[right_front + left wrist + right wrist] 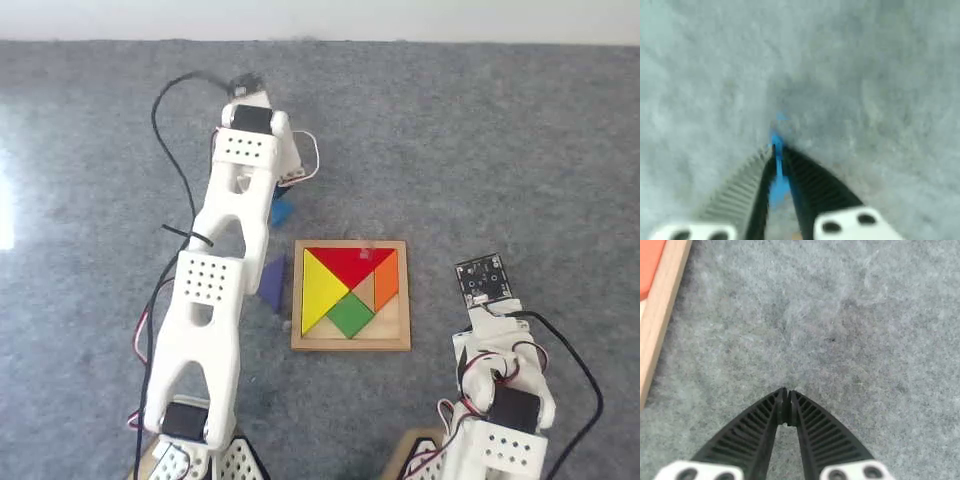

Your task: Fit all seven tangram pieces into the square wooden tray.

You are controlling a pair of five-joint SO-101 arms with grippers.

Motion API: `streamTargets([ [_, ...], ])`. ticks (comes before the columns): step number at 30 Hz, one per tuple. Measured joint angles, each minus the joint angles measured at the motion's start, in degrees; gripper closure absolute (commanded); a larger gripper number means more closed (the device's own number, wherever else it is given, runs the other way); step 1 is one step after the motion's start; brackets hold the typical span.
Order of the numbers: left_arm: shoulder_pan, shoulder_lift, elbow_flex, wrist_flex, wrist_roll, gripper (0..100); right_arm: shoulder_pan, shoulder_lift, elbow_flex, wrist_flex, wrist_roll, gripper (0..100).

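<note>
Left gripper (pixel 776 148) is clamped on the blue piece (pixel 777 172), pinched edge-on so the flat faces take the squeeze. That's a firm hold for carrying, though I judge the piece must be laid flat before it goes in. I can't tell whether it touches the mat (pixel 500 150). It sits off the far left corner of the tray (pixel 350 344), apart from it.

In the tray I count red (pixel 350 262), yellow (pixel 320 290), green (pixel 350 315) and orange (pixel 386 275), packed toward the far and left sides. Bare wood shows at the near right, so that's my room.

The purple piece (pixel 270 283) lies just beside the tray's left rim, partly under my left arm. A swing to the tray has to clear that rim without brushing purple. The wide stretch of mat beyond the tray gives space to turn.

Right gripper (pixel 786 396) is closed on nothing, fingertips touching, over the mat just off the tray's right rim. There, I reckon, it leaves the tray approachable from the left.
</note>
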Motion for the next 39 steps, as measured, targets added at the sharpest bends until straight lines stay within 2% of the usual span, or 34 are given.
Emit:
streamTargets([
  [7,0.00,-2.46,2.90,0.00,-7.91,98,-0.09,0.00,0.00,0.00,0.00,98.2],
  [13,-2.73,-7.47,11.96,0.00,-18.81,89,-0.09,0.00,0.00,0.00,0.00,98.2],
  [18,-3.69,-9.32,17.67,0.00,-24.35,85,-0.09,0.00,0.00,0.00,0.00,98.2],
  [25,-5.45,-11.16,16.88,0.18,-25.76,84,-0.09,0.00,0.00,0.00,0.00,98.2],
  [29,-5.54,-16.53,14.95,0.26,-27.60,84,-0.09,0.00,0.00,0.00,0.00,98.2],
  [35,-0.88,-18.73,16.35,0.26,-31.38,84,-0.09,0.00,0.00,0.00,0.00,98.2],
  [39,-0.53,-15.30,16.97,0.26,-31.38,84,-0.09,0.00,0.00,0.00,0.00,98.2],
])
